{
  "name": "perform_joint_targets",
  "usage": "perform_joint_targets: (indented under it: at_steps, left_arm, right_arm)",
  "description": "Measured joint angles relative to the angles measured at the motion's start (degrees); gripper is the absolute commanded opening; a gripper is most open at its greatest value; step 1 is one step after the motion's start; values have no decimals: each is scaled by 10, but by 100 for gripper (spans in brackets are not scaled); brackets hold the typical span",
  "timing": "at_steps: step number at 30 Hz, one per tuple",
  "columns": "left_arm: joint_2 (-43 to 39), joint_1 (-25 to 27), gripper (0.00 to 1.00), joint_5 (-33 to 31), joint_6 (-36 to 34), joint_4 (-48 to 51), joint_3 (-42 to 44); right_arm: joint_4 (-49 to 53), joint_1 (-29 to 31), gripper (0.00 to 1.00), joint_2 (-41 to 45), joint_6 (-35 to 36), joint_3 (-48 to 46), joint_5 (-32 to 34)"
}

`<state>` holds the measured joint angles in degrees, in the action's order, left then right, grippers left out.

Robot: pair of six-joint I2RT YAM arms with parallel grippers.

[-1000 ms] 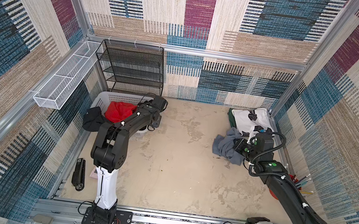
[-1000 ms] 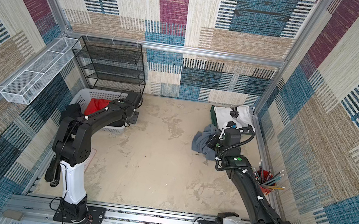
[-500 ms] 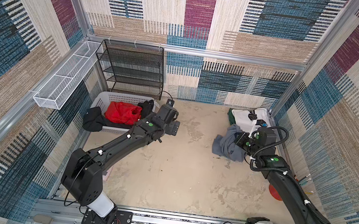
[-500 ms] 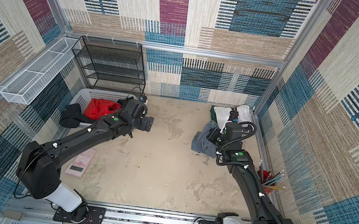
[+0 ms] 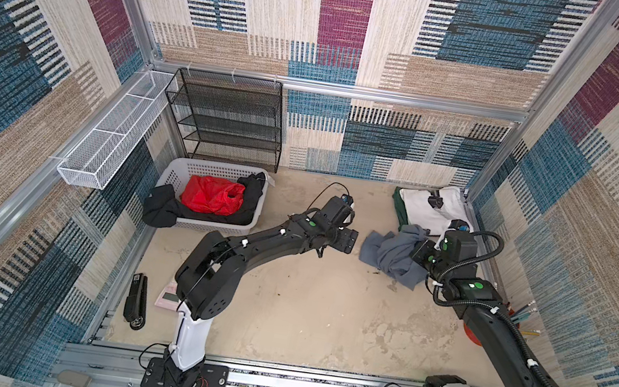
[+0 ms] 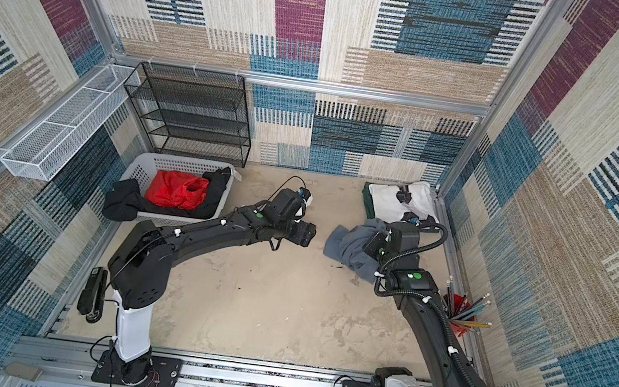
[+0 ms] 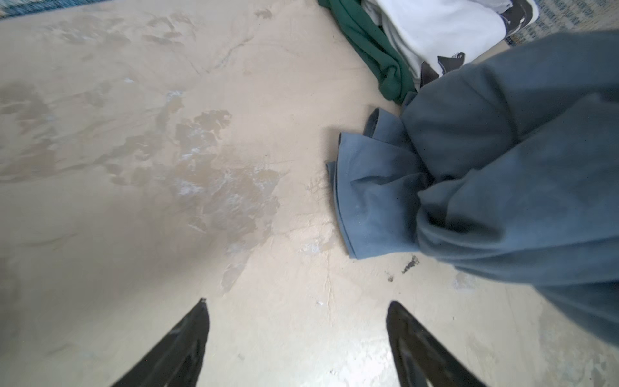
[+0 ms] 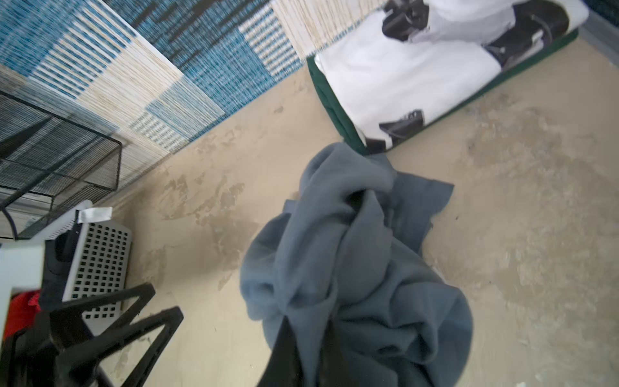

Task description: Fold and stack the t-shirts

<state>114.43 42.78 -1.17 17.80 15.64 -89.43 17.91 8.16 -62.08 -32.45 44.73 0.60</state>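
Right wrist view: right gripper closed on bunched grey t-shirt, cloth touching corner of green t-shirt under white t-shirt. Left gripper wide, empty, near cloth. Risk: pull may drag those two askew.

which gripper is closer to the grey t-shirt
Right. The right gripper is shut on the bunched slate-grey t-shirt; the left gripper hangs open beside it, not touching.

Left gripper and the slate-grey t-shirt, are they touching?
Apart. The left wrist view shows bare table between the open left gripper and the nearest hem of the slate-grey t-shirt.
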Motion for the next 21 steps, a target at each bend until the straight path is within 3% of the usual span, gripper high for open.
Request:
perform_joint_targets:
  at_steps: [5, 11, 17, 20, 21]
  left_arm:
    - [89, 2, 78, 30, 2, 21, -88]
    - [156, 7, 59, 69, 20, 25, -140]
    - [226, 16, 59, 105, 51, 42, -203]
    - [245, 20, 49, 110, 62, 40, -227]
    - [251, 23, 41, 113, 64, 36, -234]
  right_arm:
    - [-8, -4, 2, 18, -21, -52, 0]
    - [-22, -8, 2, 26, -35, -86, 0]
    - [-31, -10, 2, 26, -42, -100, -1]
    - [-36, -10, 2, 25, -44, -102, -2]
    - [-37, -10, 2, 23, -44, -103, -2]
